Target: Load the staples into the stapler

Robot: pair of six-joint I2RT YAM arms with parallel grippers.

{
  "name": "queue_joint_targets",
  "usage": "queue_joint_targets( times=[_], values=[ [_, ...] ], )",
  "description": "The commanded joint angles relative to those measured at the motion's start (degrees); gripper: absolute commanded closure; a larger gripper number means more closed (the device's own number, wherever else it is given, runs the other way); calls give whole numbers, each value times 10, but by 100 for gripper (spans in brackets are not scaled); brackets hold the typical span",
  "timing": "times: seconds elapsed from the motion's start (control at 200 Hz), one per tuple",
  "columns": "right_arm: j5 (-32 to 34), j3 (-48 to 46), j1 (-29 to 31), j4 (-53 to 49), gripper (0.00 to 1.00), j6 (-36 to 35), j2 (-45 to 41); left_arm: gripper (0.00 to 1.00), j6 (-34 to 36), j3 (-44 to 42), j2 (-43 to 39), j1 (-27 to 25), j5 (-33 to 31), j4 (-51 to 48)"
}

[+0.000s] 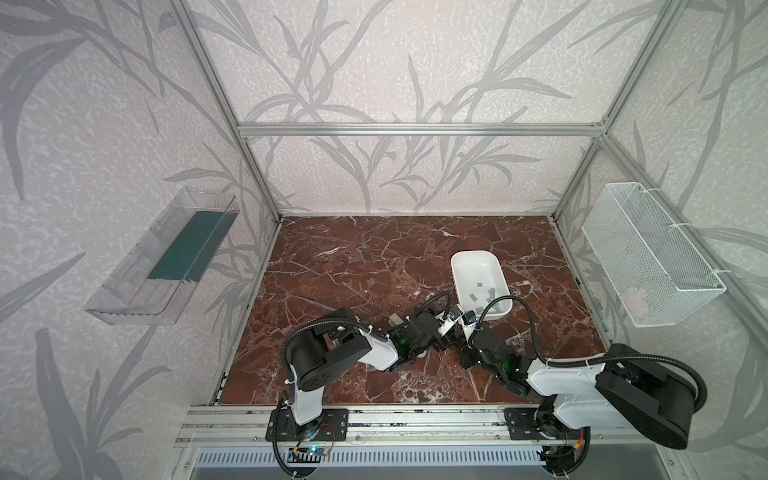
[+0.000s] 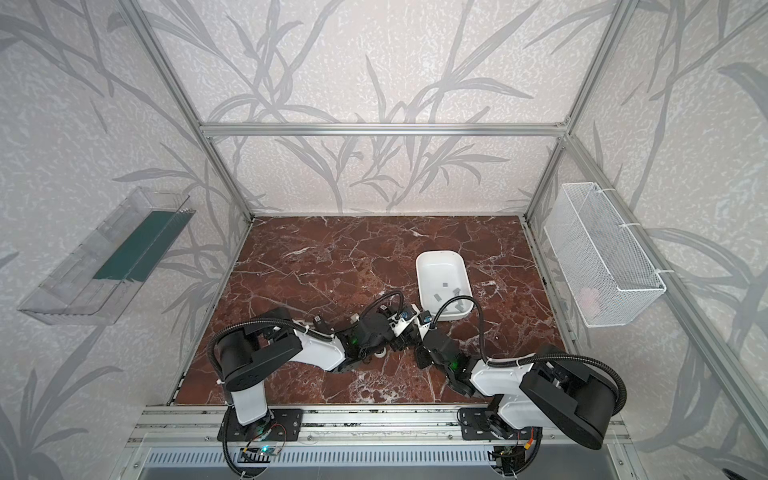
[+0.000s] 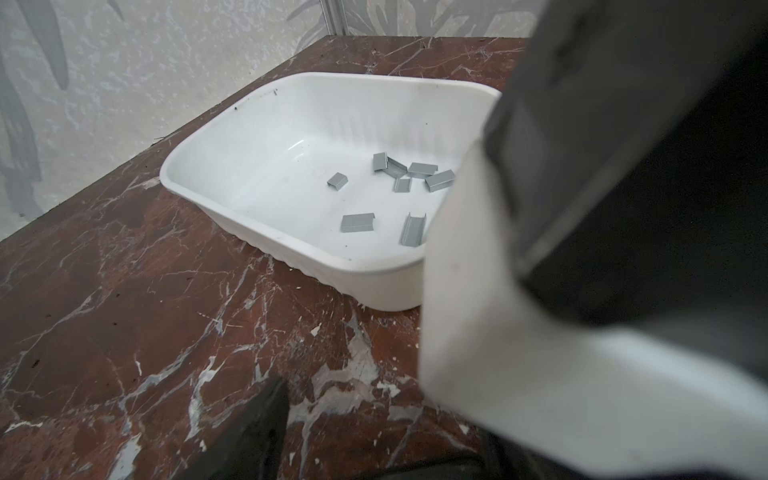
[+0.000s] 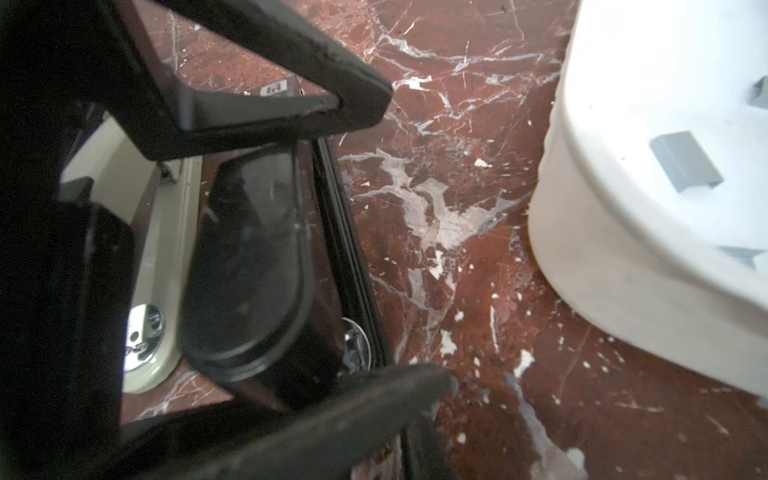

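Note:
Several grey staples (image 3: 357,222) lie loose in the white tray (image 3: 199,158), which both top views show right of the middle (image 1: 457,266) (image 2: 422,266). The stapler (image 4: 249,249), black over a cream base, sits on the marble in front of the tray, mostly hidden under both wrists in the top views. My right gripper (image 4: 415,237) (image 1: 461,349) is nearly shut beside the stapler's black upper part. My left gripper (image 3: 382,419) (image 1: 442,343) stands open right beside it, with only bare marble between its fingers.
The right arm's white and black wrist (image 3: 582,291) fills one side of the left wrist view. A clear shelf with a green mat (image 1: 166,257) hangs on the left wall. A white wire basket (image 1: 652,253) hangs on the right wall.

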Motion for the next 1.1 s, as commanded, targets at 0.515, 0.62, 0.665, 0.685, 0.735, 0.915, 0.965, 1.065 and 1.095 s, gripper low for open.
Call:
queue_joint_targets(
  times=[0.515,0.62,0.665,0.685,0.735,0.915,0.965,1.065,1.095],
  values=[
    [32,-16,-27,-103,72,44,-100,19,50,-66,-50,2,142,130],
    [34,-7,-28,-138,72,53,-125,15,38,-35,-93,2,156,23],
    [35,-6,-28,-154,71,56,-141,15,31,-24,-104,2,161,-10],
    [35,-5,-28,-161,71,55,-149,14,26,-19,-108,2,161,-20],
    [35,-3,-28,-177,70,55,-168,14,20,-5,-114,3,163,-55],
    [29,8,-28,-229,70,53,-226,15,-12,36,-118,7,146,-127],
    [12,15,-28,-240,70,47,-243,19,-35,43,-127,9,109,-141],
    [-32,28,-28,-238,72,33,-269,38,-104,37,-157,18,29,-154],
    [-47,32,-28,-233,73,29,-273,43,-135,31,-167,21,1,-152]
  ],
)
